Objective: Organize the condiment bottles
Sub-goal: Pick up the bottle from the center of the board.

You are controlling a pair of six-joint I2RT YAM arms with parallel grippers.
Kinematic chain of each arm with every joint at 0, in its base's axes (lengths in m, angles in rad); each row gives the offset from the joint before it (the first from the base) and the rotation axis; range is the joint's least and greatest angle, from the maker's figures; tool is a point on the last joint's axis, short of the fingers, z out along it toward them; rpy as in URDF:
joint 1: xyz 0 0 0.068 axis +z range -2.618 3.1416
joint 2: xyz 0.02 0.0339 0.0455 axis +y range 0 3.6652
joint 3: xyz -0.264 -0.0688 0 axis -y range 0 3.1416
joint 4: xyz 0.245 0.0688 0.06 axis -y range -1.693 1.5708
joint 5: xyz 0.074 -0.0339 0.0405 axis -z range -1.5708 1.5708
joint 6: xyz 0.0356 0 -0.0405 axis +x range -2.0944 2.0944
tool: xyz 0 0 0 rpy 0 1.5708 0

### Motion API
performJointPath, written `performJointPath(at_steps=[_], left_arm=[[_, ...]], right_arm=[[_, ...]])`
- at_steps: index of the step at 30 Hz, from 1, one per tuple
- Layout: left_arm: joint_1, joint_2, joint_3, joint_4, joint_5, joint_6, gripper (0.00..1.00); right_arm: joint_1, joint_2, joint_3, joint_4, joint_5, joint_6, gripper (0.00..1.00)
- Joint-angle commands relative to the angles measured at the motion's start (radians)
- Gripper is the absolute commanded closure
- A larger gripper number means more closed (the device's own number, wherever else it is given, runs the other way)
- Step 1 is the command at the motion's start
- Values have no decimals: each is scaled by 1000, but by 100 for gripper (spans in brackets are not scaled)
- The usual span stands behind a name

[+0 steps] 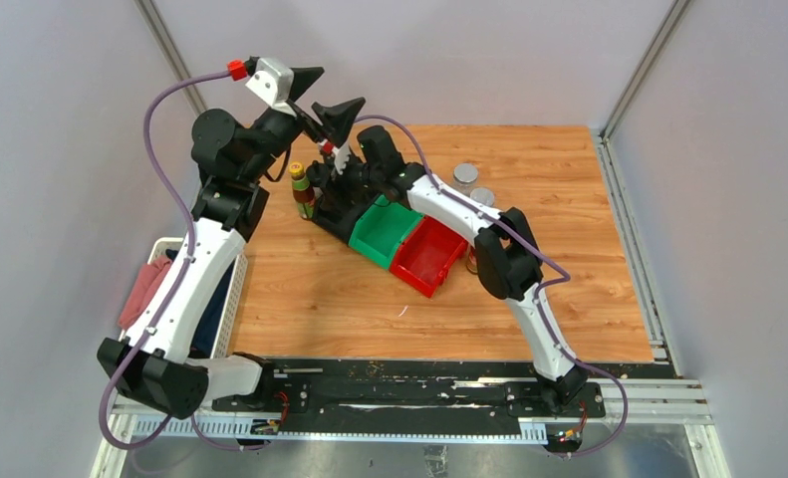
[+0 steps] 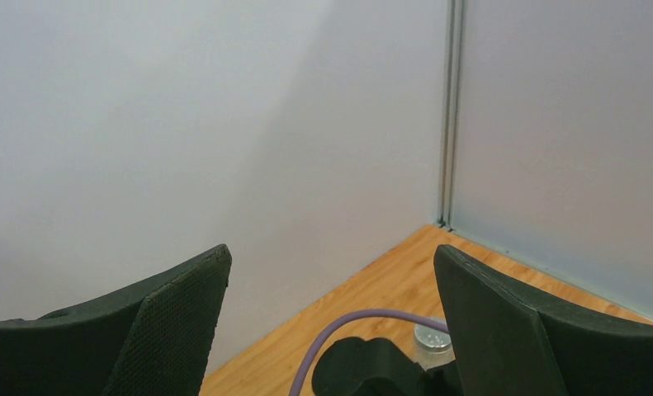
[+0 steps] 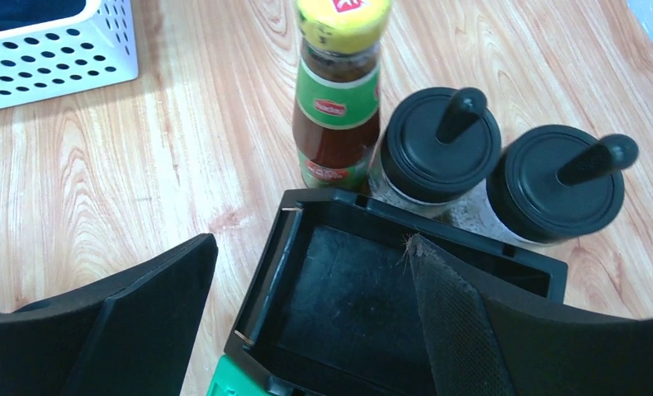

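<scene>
1. In your overhead view the right arm's wrist covers the two black-capped bottles (image 3: 442, 144) and much of the black bin (image 3: 347, 305). Only the right wrist camera shows them properly.
2. A small brownish shape beside the red bin (image 1: 429, 254), behind the right forearm, is too covered to identify. The top edge of the right wrist view clips the yellow cap of the brown bottle (image 3: 338, 99).
3. Your left wrist camera sees mostly wall, plus one silver lid half hidden behind a finger.
4. You can count five bottles for sure: one brown bottle, two black-capped bottles and two silver-lidded shakers (image 1: 465, 173). There are three bins: black, green bin (image 1: 385, 231) and red, side by side in a row.
5. Every bottle stands upright, long axis vertical. The brown and the black-capped ones line up just beside the black bin's outer wall. The shakers stand close together just right of the table's middle, toward the back, apart from the bins.
6. The left gripper (image 1: 338, 88) is raised high, jaws wide and empty.
7. The right gripper (image 3: 310, 247) hangs low at the black bin's edge with jaws spread, one finger over the bin and one outside it, holding nothing.
</scene>
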Motion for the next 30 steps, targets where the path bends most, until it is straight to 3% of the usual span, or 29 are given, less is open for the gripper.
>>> performJointPath(at_steps=[1, 30], left_arm=[[0, -46, -5, 47, 48, -32, 0], [-12, -20, -10, 91, 117, -101, 0]], right_arm=[[34, 13, 56, 4, 19, -48, 10], [87, 98, 117, 302, 111, 19, 13]])
